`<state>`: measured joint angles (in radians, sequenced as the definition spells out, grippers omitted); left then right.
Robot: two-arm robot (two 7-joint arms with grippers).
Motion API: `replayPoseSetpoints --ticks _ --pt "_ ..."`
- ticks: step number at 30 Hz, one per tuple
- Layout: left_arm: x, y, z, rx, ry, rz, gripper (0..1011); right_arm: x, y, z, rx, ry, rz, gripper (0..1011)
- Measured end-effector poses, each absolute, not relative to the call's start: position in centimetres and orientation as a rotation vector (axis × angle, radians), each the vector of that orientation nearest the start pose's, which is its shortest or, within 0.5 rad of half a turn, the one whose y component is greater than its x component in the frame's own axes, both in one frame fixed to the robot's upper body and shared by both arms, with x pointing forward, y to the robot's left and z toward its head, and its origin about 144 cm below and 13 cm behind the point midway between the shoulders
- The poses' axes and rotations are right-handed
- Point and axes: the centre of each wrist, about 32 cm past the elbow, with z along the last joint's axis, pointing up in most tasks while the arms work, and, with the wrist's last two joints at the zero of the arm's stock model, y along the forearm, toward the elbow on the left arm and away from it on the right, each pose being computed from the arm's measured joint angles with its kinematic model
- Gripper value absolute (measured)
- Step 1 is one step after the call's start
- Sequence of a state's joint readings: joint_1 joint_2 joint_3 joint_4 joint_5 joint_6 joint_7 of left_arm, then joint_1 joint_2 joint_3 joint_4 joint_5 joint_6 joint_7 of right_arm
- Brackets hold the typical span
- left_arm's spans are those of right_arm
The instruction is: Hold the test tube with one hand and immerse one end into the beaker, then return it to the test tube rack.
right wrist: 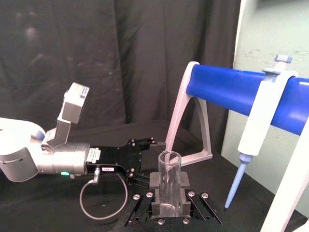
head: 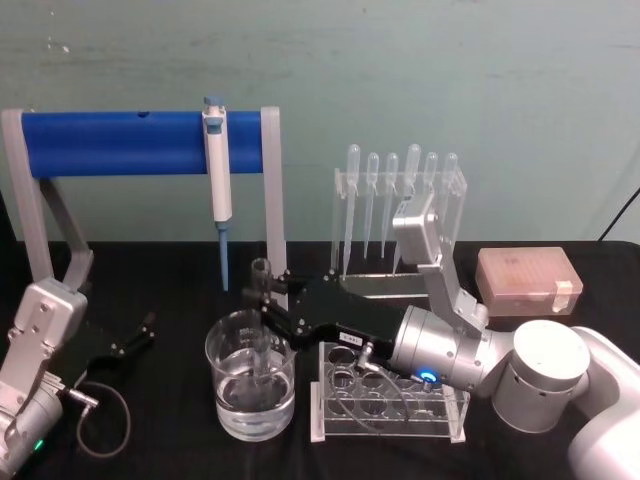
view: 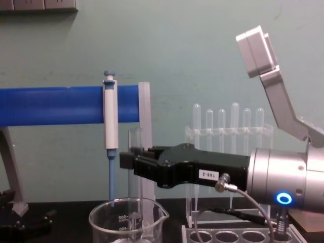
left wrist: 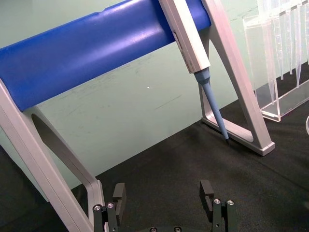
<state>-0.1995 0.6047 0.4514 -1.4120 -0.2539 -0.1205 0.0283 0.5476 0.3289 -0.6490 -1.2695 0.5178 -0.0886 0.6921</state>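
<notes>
My right gripper [head: 270,302] is shut on the test tube [head: 262,285] and holds it upright over the beaker [head: 250,400]. The tube's open rim stands above the jaws, and its lower end reaches down inside the beaker, which holds clear liquid. From the side, the test tube [view: 134,144] rises out of the right gripper [view: 132,163] just above the beaker [view: 127,220]. In the right wrist view the test tube [right wrist: 169,176] sits clamped in the right gripper [right wrist: 169,195]. My left gripper [head: 140,335] rests open at the table's left, away from the beaker; the left gripper [left wrist: 163,193] holds nothing.
A white-and-blue pipettor [head: 217,170] hangs on a blue-bar stand [head: 120,143] behind the beaker. A clear rack of pipettes [head: 400,200] stands at the back. A clear tube rack [head: 390,405] sits under my right arm, and a pinkish box [head: 528,280] lies at far right.
</notes>
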Motion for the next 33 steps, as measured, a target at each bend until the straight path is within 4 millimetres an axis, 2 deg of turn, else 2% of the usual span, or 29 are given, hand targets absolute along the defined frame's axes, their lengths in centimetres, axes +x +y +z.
replayPoseSetpoints --ticks 3,4,10,33 --pt "48.9 31.0 114.0 0.304 -0.285 1.248 1000 56.7 -17.6 119.8 0.015 -0.097 -0.41 225" --pt "48.9 31.0 114.0 0.304 -0.285 1.248 1000 56.7 -17.5 119.1 0.013 -0.097 -0.411 225" --pt "48.9 31.0 114.0 0.304 -0.285 1.248 1000 56.8 -17.6 118.6 0.014 -0.096 -0.413 225" --pt "48.9 31.0 114.0 0.304 -0.285 1.248 1000 56.6 -17.7 118.3 0.012 -0.101 -0.415 225"
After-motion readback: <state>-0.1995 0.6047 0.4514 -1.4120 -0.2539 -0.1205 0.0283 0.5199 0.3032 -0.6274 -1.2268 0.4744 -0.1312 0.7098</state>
